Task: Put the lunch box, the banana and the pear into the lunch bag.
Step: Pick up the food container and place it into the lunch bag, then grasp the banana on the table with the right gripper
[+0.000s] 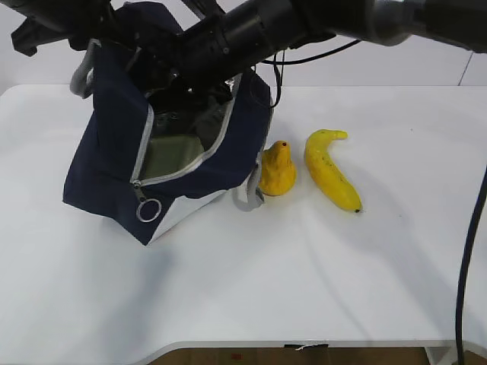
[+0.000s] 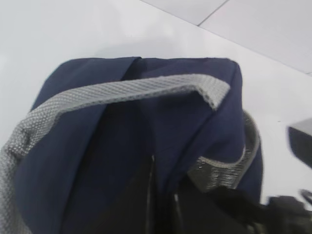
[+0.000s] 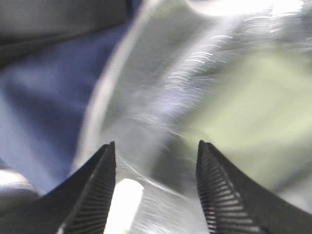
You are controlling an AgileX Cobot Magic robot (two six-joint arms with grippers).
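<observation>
Ribbed black fingers (image 3: 100, 195) of the right gripper (image 3: 155, 187) fill the foreground of the right wrist view, standing apart with something pale between them, inside the mouth of the bag (image 1: 114, 152). Beyond them lies crinkled foil lining (image 3: 161, 102), and a pale sage-green surface (image 3: 243, 117), blurred, shows at right, apparently the box lid. From outside, the right arm (image 1: 251, 30) reaches across from upper right into the open top of the bag, where a dull green patch (image 1: 171, 156) is visible within the grey zipper (image 1: 194, 163). The left gripper is shut; its jaws are not clearly seen, but dark parts lie at the bottom of the left wrist view against navy fabric, under a grey strap (image 2: 122, 92) that arches upward. A silver ring pull (image 1: 148, 210) hangs at the front. The pear (image 1: 278, 171) stands just right of the bag, touching its lower strap. The banana (image 1: 331, 171) lies near the pear, apart from it, on the white table (image 1: 304, 281).
</observation>
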